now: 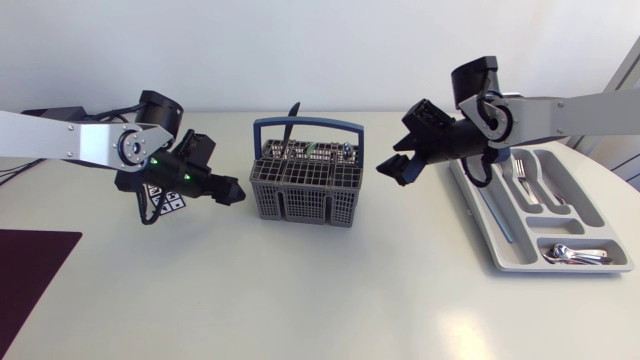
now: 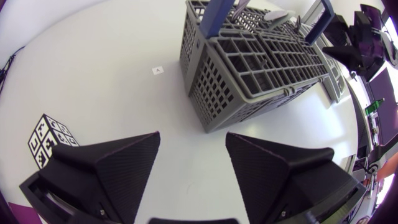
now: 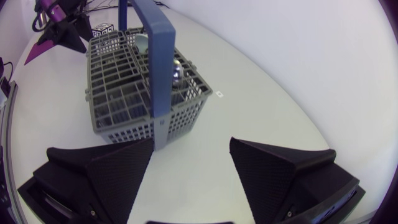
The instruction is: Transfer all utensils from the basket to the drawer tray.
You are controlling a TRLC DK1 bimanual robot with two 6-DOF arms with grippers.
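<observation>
A grey cutlery basket with a blue handle stands mid-table. A black utensil handle sticks up from its far side, and a shiny spoon shows inside by the handle in the right wrist view. My left gripper hangs open just left of the basket, fingers pointed at it and nothing between them. My right gripper is open and empty just right of the basket, facing its end wall. At the right lies the grey drawer tray, holding forks, spoons and a knife.
A black-and-white marker cube sits under my left arm, near the basket. A dark purple mat covers the front left corner. The tray lies close to the table's curved right edge.
</observation>
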